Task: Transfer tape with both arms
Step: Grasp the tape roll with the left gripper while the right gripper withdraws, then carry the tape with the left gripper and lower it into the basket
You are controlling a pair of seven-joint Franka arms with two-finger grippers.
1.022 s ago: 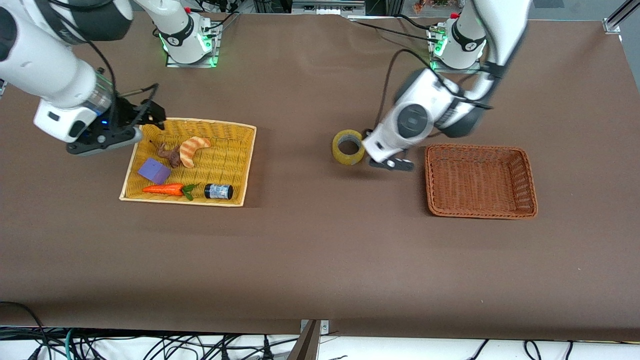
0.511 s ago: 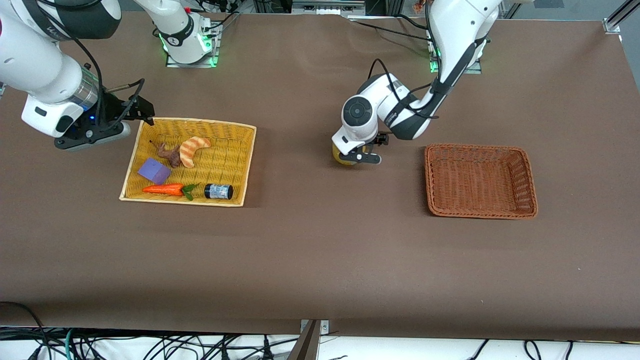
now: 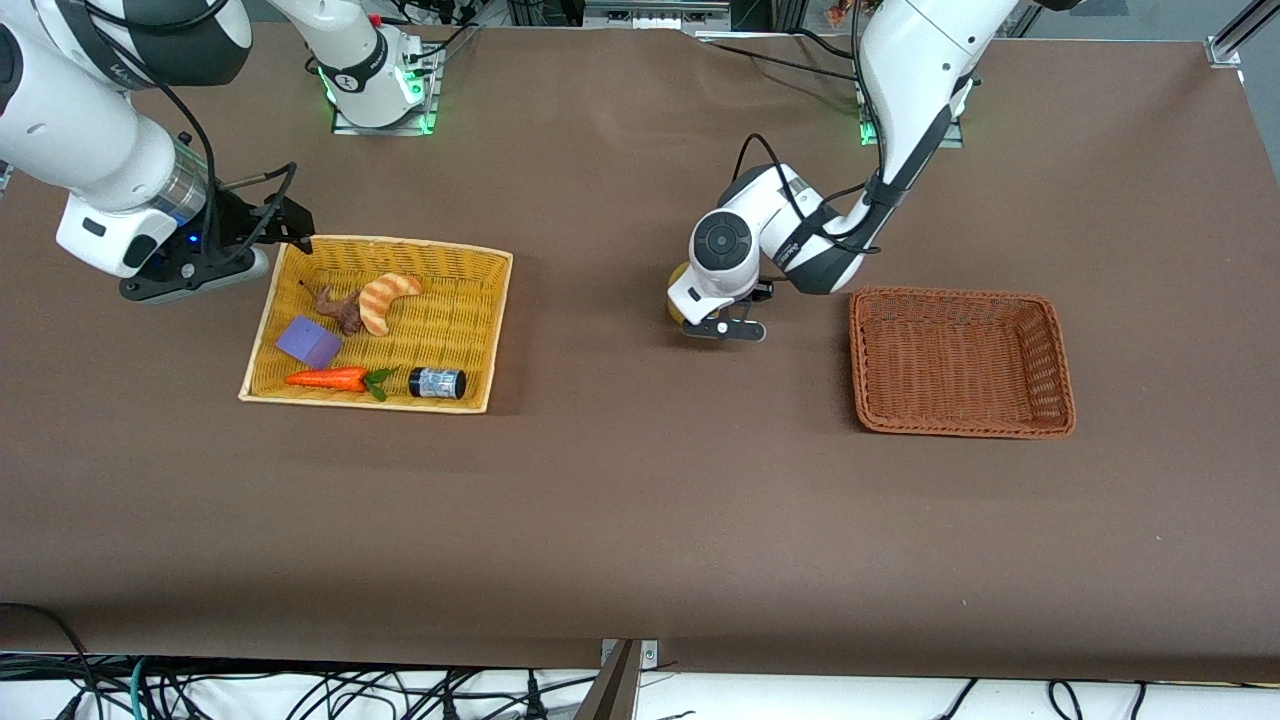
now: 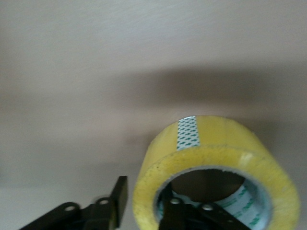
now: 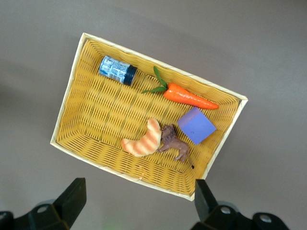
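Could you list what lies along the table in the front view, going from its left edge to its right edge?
Right gripper → yellow wicker tray → yellowish tape roll at the left gripper → brown wicker basket.

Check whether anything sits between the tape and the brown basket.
Nothing visible does. The left gripper is closing on the tape, one finger inside its core, and only bare table lies between it and the brown basket.

Two white jointed arms, grey-black joints, looping black cables, green-lit bases.
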